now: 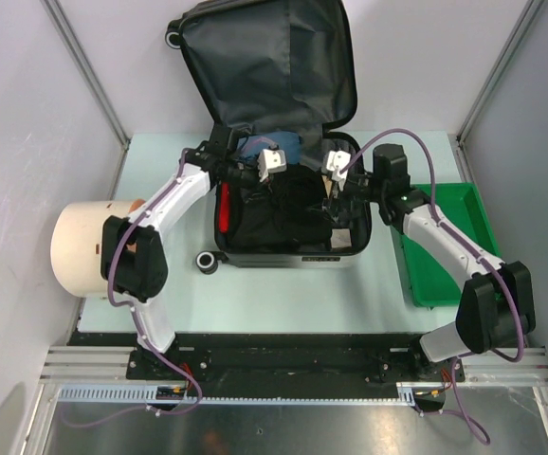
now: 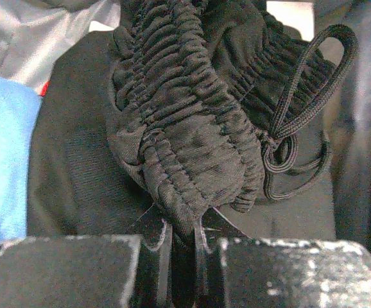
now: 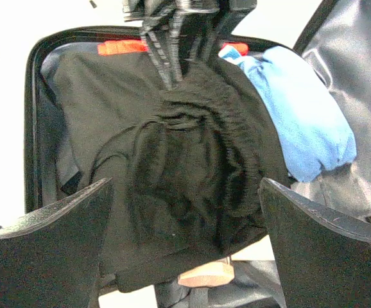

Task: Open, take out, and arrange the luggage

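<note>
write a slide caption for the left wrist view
Left claw shut on the gathered waistband of a black garment, drawstring loop at right, blue cloth at left

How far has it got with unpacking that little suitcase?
Opened: the luggage lies with its lid up. In hand: the left gripper pinches a black garment by its elastic waistband; the right gripper hovers open above. Left: that garment, the blue garment and the rest need taking out and arranging.

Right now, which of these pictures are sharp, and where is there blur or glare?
Top view: evenly lit and sharp, a soft sheen on the suitcase lid. Left wrist: black garment crisp, its own jaws at the bottom blurred, blue cloth soft. Right wrist: background burnt out to white, garment slightly smeared, jaws dark and out of focus.
</note>
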Robot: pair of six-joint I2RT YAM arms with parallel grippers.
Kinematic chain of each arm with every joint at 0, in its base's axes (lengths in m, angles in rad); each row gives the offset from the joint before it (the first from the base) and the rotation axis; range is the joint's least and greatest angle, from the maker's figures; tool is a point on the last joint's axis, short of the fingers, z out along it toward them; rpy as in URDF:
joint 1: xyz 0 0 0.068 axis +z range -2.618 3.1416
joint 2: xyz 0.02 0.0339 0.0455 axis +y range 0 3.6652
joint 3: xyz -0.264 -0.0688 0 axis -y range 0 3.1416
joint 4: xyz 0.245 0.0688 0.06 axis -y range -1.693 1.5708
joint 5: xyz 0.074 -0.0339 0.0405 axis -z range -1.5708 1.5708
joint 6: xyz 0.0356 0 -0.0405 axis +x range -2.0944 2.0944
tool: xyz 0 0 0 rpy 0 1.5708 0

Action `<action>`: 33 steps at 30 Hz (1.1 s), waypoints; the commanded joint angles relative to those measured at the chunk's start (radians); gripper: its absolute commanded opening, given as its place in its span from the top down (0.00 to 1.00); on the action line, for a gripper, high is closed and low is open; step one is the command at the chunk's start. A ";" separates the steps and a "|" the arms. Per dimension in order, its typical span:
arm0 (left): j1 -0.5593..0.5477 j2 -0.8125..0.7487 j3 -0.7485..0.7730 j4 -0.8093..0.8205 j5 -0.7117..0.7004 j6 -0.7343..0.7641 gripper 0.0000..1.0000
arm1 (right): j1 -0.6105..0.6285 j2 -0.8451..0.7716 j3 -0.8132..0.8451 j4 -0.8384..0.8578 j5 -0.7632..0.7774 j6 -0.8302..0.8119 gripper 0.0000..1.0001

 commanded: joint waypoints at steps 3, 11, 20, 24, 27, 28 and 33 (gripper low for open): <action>0.067 0.059 0.132 0.045 0.017 -0.042 1.00 | 0.039 0.014 -0.011 -0.002 -0.020 -0.123 0.00; 0.108 0.054 0.091 0.043 0.069 -0.177 1.00 | -0.018 0.025 -0.011 0.041 0.023 0.098 0.00; 0.160 0.142 0.167 0.045 0.033 -0.271 1.00 | -0.018 -0.033 -0.082 -0.097 -0.015 -0.122 0.00; 0.163 0.169 0.198 0.043 0.010 -0.274 1.00 | 0.069 -0.031 -0.120 -0.043 0.040 -0.239 0.00; 0.163 0.169 0.189 0.045 0.009 -0.252 1.00 | 0.111 -0.011 -0.134 0.064 0.080 -0.288 0.00; 0.163 0.166 0.180 0.043 0.011 -0.243 1.00 | 0.144 -0.006 -0.143 0.087 0.091 -0.296 0.00; 0.163 0.159 0.170 0.045 0.013 -0.245 1.00 | 0.229 0.026 -0.201 0.243 0.163 -0.467 0.00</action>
